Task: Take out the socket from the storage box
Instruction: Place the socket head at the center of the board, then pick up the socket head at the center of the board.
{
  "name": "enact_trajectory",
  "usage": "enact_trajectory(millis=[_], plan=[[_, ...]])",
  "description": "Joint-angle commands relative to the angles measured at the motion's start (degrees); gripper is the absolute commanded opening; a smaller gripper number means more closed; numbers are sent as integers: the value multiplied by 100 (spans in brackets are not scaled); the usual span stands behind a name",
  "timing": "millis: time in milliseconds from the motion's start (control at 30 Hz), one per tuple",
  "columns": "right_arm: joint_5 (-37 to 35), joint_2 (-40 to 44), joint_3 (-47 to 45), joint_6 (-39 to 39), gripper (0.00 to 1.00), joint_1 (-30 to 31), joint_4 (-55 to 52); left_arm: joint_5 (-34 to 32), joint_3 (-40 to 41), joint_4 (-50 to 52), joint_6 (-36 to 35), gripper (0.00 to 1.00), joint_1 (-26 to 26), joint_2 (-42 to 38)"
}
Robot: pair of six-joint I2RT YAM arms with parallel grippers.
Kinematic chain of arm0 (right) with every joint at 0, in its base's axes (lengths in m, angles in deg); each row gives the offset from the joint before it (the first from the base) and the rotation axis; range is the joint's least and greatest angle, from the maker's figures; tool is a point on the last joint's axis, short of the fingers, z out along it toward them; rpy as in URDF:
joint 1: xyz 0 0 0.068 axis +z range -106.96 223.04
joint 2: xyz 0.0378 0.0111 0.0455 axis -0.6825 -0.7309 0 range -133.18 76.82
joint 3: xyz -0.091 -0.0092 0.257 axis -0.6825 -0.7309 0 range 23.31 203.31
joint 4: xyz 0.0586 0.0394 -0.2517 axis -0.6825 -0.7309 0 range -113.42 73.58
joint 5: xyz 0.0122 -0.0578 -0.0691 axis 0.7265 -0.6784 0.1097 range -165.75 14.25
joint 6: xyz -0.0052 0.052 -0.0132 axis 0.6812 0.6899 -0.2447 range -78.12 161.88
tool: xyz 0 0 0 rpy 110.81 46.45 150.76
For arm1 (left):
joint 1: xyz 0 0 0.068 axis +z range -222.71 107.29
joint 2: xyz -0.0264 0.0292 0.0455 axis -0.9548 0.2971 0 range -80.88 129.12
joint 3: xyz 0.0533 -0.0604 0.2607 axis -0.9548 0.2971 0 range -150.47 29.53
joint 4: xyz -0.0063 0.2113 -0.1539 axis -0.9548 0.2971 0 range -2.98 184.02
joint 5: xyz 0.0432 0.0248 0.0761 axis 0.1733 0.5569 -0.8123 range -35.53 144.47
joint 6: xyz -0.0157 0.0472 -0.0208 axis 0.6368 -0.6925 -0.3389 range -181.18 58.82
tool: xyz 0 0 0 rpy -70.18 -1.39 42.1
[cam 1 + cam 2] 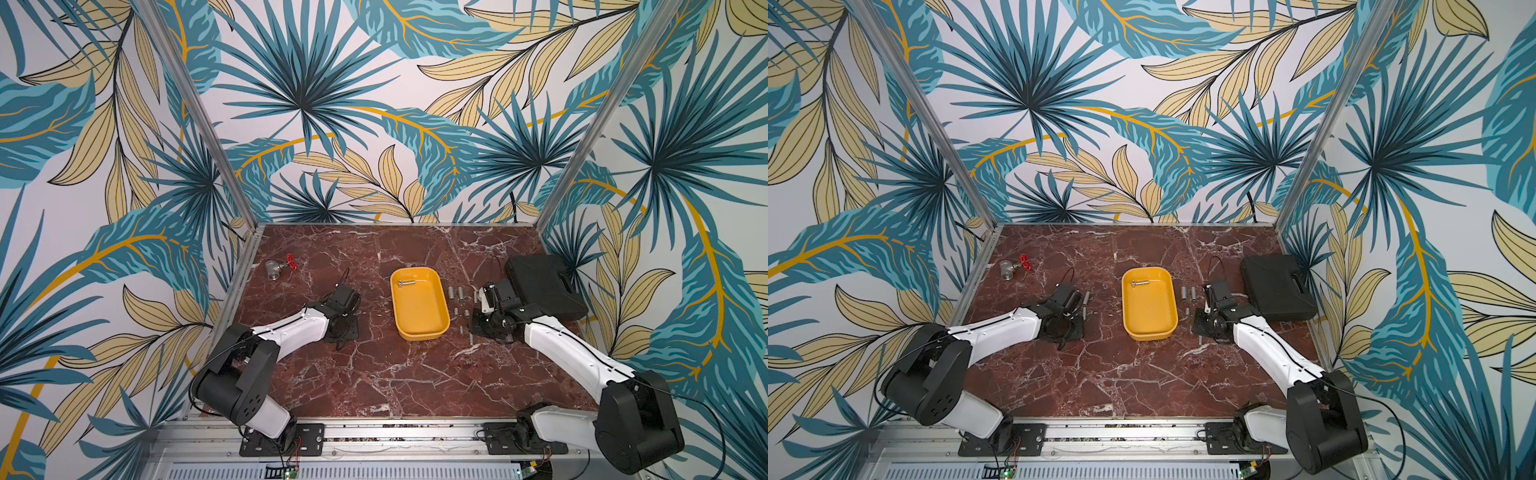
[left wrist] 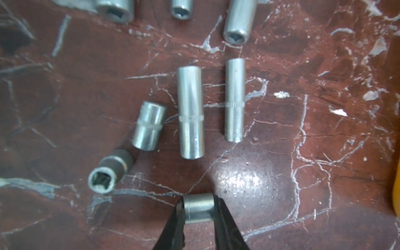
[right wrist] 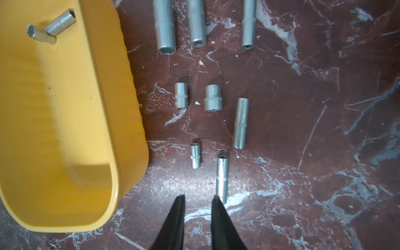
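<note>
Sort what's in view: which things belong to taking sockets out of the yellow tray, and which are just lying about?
Job: yellow storage box; two sockets inside it; short socket in the left gripper; sockets laid out beside the box.
Lying about: red-handled valve; black hard case.

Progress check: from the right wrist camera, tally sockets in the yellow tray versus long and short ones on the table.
Sockets in the storage box: 2
Long sockets on the table: 5
Short sockets on the table: 3
Total: 10
</note>
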Motion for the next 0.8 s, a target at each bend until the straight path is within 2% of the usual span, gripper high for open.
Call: enact_trajectory(millis=[0,400,767], plan=[[19,-2,-122,32,24,-24,-4,-44,71,-51,30,29,50,116],[24,39,-96,23,25,-24,-35,-273,-8,117,-6,41,67,15],[45,31,-39,4,25,-28,-56,-173,-70,193,-15,41,65,-196]])
